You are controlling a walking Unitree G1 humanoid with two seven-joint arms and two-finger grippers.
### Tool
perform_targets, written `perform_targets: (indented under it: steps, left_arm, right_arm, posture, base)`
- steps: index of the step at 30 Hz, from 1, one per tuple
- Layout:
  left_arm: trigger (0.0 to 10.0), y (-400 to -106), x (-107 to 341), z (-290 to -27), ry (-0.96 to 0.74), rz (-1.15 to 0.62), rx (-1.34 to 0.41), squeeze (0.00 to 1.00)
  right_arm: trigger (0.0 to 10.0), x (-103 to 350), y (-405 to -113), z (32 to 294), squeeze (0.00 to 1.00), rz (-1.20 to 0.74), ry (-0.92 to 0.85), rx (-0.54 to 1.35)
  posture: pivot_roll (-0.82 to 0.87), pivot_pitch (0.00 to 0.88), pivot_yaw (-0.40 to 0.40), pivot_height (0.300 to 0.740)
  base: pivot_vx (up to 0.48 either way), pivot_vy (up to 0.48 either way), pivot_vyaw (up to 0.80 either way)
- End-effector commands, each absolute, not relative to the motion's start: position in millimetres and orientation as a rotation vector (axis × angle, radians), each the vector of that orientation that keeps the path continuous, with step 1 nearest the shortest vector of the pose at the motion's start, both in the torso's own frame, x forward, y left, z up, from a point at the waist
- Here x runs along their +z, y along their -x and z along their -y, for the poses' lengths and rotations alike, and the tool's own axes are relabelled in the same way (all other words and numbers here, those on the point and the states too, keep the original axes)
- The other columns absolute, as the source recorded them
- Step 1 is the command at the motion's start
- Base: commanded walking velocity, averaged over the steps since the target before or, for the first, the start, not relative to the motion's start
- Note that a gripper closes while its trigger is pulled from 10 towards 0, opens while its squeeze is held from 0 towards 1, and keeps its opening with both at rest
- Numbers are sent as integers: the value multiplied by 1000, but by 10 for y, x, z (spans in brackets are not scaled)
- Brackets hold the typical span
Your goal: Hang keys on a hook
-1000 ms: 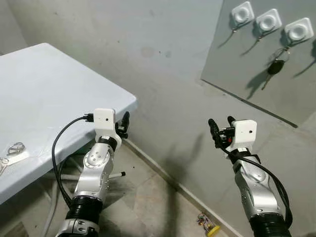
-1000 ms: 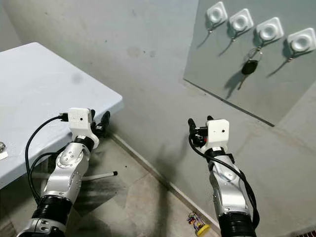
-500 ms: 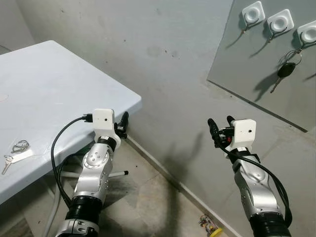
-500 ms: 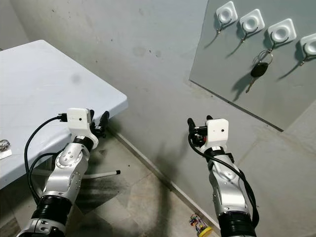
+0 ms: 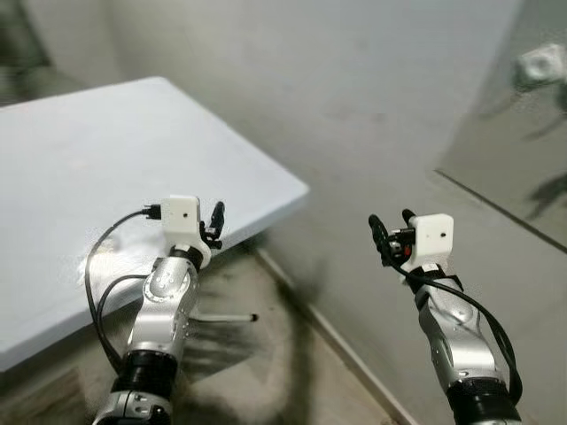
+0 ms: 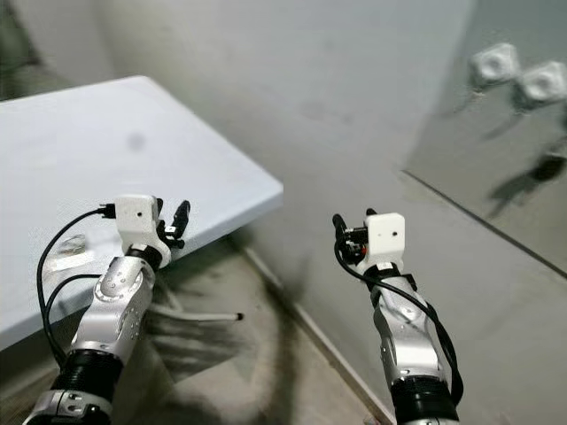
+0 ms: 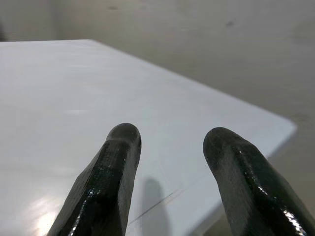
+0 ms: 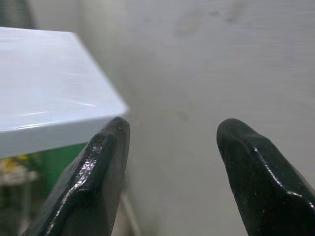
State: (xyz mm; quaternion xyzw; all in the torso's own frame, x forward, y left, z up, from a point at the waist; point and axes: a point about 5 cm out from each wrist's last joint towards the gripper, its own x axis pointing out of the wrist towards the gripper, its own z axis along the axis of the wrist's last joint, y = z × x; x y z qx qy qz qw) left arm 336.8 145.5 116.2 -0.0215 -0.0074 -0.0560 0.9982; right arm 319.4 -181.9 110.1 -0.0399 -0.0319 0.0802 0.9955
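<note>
The head views are blurred. A pale smear on the white table (image 5: 106,142) is the set of keys (image 6: 67,250), lying just left of my left arm. My left gripper (image 5: 215,220) hovers over the table's near edge, open and empty; its wrist view looks across the tabletop between its fingers (image 7: 118,147). My right gripper (image 5: 388,232) is held up in front of the grey wall, open and empty (image 8: 172,129). White hooks (image 6: 493,62) sit on a grey panel at the upper right, and a dark key (image 6: 551,168) hangs below one of them.
The table's rounded corner (image 5: 297,188) juts toward the wall. Bare stone floor (image 5: 292,372) runs between the table and the wall's skirting. A thin white leg shows under the table.
The whole picture has swung: the table now fills more of the left and the hook panel has slid to the right edge, so the camera has turned left. Both arms have moved with it.
</note>
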Motion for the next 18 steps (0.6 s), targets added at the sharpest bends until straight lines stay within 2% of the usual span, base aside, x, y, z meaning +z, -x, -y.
perform_targets:
  steps: [1, 18]
  left_arm:
    - [10000, -3367, 1139, -1388, 40, 6, -127, 0]
    - [10000, -3396, 1163, -1381, 39, 28, -138, 0]
  right_arm:
    - [10000, 1104, -3196, 1890, 0, 59, 93, 146]
    - [10000, 1107, -3236, 1961, 0, 51, 113, 149]
  posture:
    - [32, 0, -71, 740]
    - [41, 0, -76, 740]
  base:
    - [0, 0, 800]
    - [0, 0, 800]
